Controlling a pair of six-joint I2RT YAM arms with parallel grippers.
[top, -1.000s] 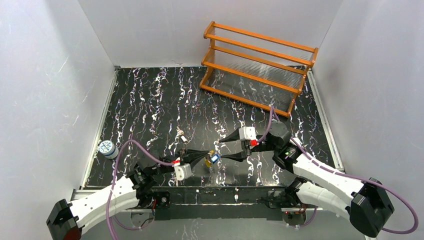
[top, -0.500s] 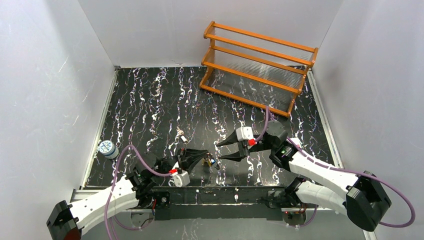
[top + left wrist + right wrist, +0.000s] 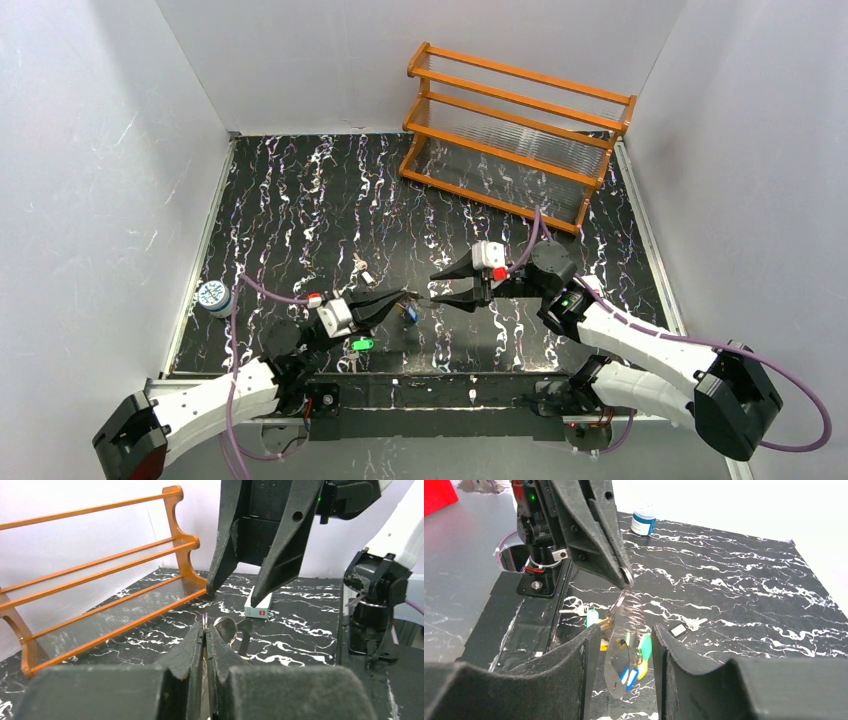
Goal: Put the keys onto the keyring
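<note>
Left gripper [image 3: 205, 636] pinches keyring [image 3: 623, 600]; right gripper [image 3: 431, 288] spread, 3 o'clock.
Likely stiff, slick, light: grasp bare wire above keys [image 3: 644, 647].

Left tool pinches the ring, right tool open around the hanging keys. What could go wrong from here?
1. The left tool grips the keyring only at its fingertips; a tug from the right tool may pull it free.
2. Closing could clamp the hanging keys instead of the loop.
3. The loose green key lies by the left arm and might get swept.
</note>
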